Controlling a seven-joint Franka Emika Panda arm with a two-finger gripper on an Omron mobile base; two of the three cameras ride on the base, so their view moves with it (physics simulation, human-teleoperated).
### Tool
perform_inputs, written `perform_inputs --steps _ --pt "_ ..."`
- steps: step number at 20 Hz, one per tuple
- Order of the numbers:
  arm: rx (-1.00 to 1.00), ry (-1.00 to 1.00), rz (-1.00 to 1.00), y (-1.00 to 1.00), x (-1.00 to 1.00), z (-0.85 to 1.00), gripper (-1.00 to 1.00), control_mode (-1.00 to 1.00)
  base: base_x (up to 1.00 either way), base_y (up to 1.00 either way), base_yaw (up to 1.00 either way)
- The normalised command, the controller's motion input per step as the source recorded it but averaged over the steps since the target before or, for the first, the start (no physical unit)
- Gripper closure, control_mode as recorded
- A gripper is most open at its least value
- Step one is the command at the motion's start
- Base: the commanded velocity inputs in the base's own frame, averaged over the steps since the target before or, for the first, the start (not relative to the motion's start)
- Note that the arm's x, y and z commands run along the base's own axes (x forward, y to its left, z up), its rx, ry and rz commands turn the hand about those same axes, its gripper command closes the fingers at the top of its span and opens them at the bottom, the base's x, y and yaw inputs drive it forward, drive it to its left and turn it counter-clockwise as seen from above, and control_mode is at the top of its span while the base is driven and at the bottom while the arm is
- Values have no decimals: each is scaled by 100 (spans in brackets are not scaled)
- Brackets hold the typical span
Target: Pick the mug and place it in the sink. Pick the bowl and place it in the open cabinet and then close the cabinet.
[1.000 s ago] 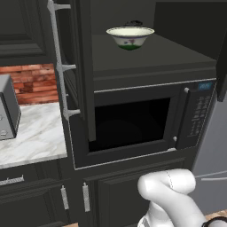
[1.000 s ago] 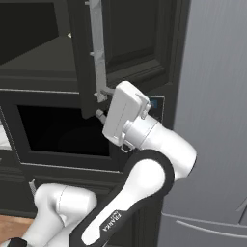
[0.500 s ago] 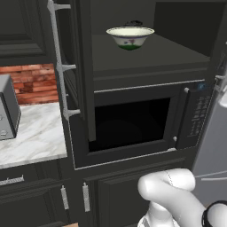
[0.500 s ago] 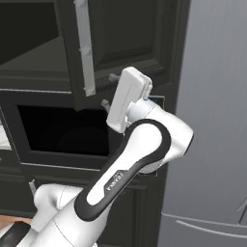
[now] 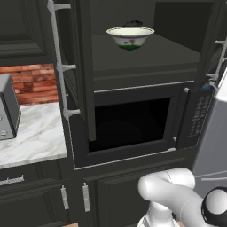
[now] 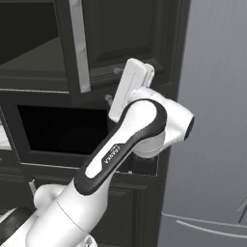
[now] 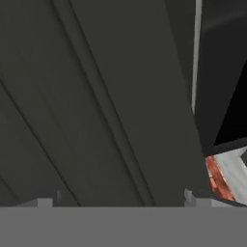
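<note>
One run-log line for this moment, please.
phase: closing cabinet | bowl: on shelf inside cabinet | cabinet door: partly open | claw: open, empty, facing door panel

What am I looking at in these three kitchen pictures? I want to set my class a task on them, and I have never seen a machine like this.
It is a white robot arm in a computer-drawn kitchen. Two pictures come from cameras behind the arm, one to its left and one to its right. The third looks along its hand, which is open, holds nothing, and faces a dark panelled cabinet door. From the left camera, a cream bowl stands on the shelf of the open cabinet, above a microwave. A marble counter lies to the left.
</note>
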Motion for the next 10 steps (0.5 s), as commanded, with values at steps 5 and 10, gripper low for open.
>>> perform_inputs --steps 5,10 --pt "0 21 -11 0 38 0 -100 -100 0 0 0" --pt "0 18 -21 1 38 0 -100 -100 0 0 0"
